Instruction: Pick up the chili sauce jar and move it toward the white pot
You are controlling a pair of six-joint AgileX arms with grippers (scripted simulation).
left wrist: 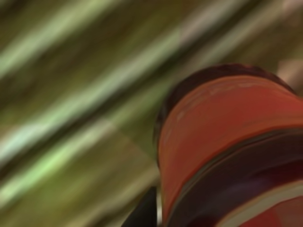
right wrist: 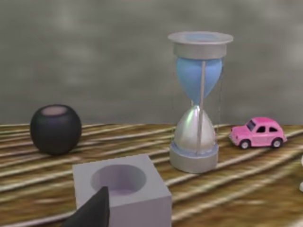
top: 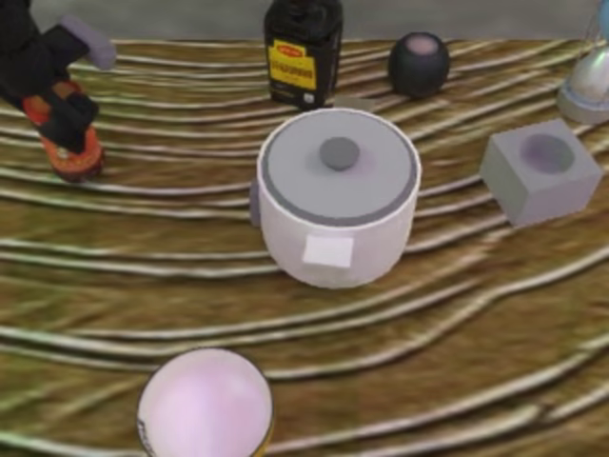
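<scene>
The chili sauce jar (top: 74, 152), orange-red with a dark band, is at the far left of the table, well to the left of the white pot (top: 338, 205). My left gripper (top: 65, 119) comes down over it from the upper left and is shut on it. In the left wrist view the chili sauce jar (left wrist: 227, 142) fills the right half of the frame, with one dark finger (left wrist: 142, 215) against its side. The pot, with grey lid and knob, stands at the table's centre. My right arm is out of the top view; a dark part of my right gripper (right wrist: 94, 210) shows only in its wrist view.
A black bottle (top: 303, 52) with a yellow label and a dark sphere (top: 419, 64) stand behind the pot. A grey cube (top: 540, 171) with a round hollow and an hourglass (top: 588, 86) are at the right. A white-topped can (top: 205, 405) sits at the front. A pink toy car (right wrist: 258, 132) is beside the hourglass.
</scene>
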